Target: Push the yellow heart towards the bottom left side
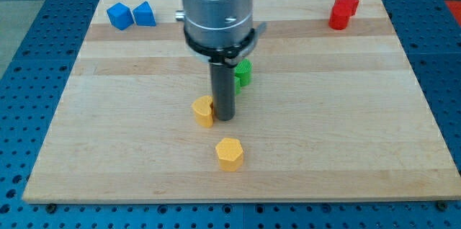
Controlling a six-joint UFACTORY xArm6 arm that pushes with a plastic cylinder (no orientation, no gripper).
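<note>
The yellow heart point(204, 111) lies near the middle of the wooden board point(346, 128). My tip point(225, 117) stands right beside it on the view's right, touching or almost touching its edge. A yellow hexagon block point(230, 154) lies a little below and to the right of the heart. A green block point(243, 75) sits just behind the rod, partly hidden by it.
Two blue blocks point(119, 16) point(145, 14) sit at the board's top left corner. A red block point(343, 10) sits at the top right. The arm's wide grey body point(217, 6) covers the top centre of the board.
</note>
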